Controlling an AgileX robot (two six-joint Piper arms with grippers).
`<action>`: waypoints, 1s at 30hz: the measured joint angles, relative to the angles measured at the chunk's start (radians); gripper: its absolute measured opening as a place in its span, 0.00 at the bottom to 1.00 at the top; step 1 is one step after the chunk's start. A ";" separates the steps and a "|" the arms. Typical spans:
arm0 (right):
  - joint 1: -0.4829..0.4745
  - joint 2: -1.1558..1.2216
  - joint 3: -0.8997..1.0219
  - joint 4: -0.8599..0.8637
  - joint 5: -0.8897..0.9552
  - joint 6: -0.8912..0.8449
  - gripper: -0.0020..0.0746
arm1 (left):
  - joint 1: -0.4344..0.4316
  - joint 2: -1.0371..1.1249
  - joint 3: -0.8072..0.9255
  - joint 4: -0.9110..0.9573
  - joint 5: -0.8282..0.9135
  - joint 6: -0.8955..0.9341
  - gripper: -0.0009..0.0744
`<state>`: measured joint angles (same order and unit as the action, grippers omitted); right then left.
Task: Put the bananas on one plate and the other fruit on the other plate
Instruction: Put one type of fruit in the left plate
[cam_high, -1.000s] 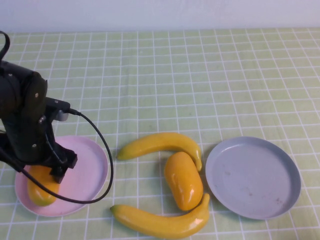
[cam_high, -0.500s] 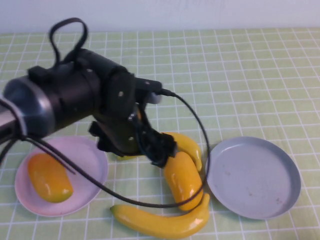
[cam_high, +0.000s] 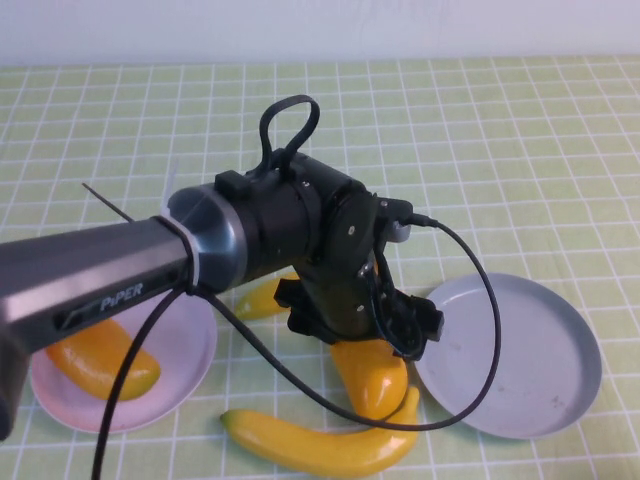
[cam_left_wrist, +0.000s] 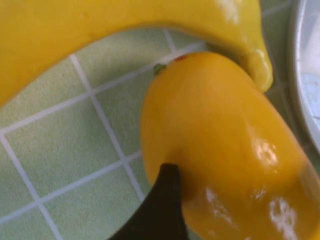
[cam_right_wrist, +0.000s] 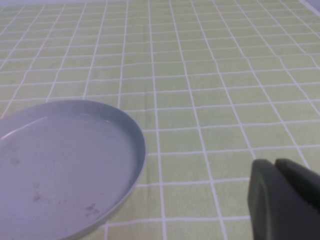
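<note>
1. The left gripper (cam_high: 385, 335) hangs low over the middle of the table, directly above the loose mango-like fruit (cam_high: 370, 372); its jaws are spread wide and hold nothing.
2. In the left wrist view one dark fingertip (cam_left_wrist: 162, 200) lies against the side of this fruit (cam_left_wrist: 220, 145); the second finger is out of frame, so whether the fruit sits fully between the jaws cannot be told.
3. The loose fruit is stubby, oval, glossy orange-yellow, with a small greenish speck at one end. It lies on the checked tablecloth (cam_high: 480, 140), between the two bananas and just beside the grey-blue plate (cam_high: 520, 400).
4. The far banana (cam_high: 258, 298) is largely hidden by the left arm; in the wrist view its tapered tip (cam_left_wrist: 257, 60) touches the fruit's end.
5. The near banana (cam_high: 320, 442) is long, curved and glossy yellow; its upturned tip lies against the fruit's lower end.
6. The second mango-like fruit (cam_high: 105, 355) rests on the pale pink plate (cam_high: 190, 350), well apart from the gripper.
7. The right gripper (cam_right_wrist: 285, 200) is out of the high view; its fingers are closed on nothing, above the cloth near the grey-blue plate (cam_right_wrist: 65, 160).
</note>
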<state>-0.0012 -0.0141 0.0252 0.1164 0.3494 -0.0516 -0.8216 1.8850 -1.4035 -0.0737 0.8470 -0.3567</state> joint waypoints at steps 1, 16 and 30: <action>0.000 0.000 0.000 0.000 0.000 0.000 0.00 | 0.000 0.006 0.000 0.005 -0.002 -0.006 0.90; 0.000 0.000 0.000 0.000 0.000 0.000 0.00 | -0.003 0.064 0.000 0.091 -0.006 -0.021 0.90; 0.000 0.000 0.000 0.000 0.000 0.000 0.00 | -0.004 0.058 -0.007 0.112 0.095 0.096 0.72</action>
<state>-0.0012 -0.0141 0.0252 0.1164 0.3494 -0.0516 -0.8259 1.9427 -1.4103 0.0379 0.9415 -0.2608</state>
